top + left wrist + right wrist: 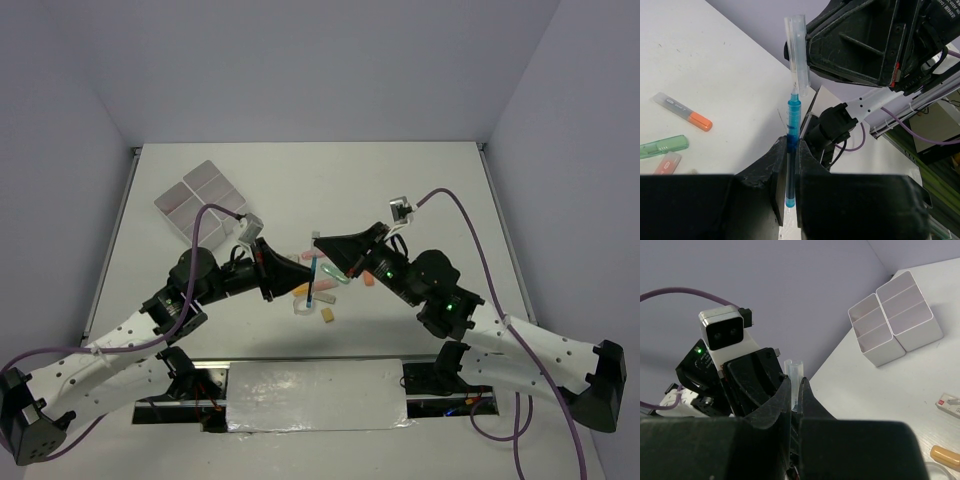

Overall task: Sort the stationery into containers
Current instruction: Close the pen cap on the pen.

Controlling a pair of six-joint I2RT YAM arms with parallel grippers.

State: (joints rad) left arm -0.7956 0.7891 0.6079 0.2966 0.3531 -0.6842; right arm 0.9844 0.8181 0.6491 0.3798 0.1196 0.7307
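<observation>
Barely begun: on the worktop (300, 180) the containers (200, 195) far left look empty, most stationery (303, 303) lies mid-worktop, & the blue pen (792, 130) is in the air, left jaws clamped on it, right jaws on its clear cap (797, 50).

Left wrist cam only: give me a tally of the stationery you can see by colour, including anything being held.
Orange marker: 1
Green marker: 1
Pink marker: 1
Blue pen, held: 1
Total: 4
</observation>
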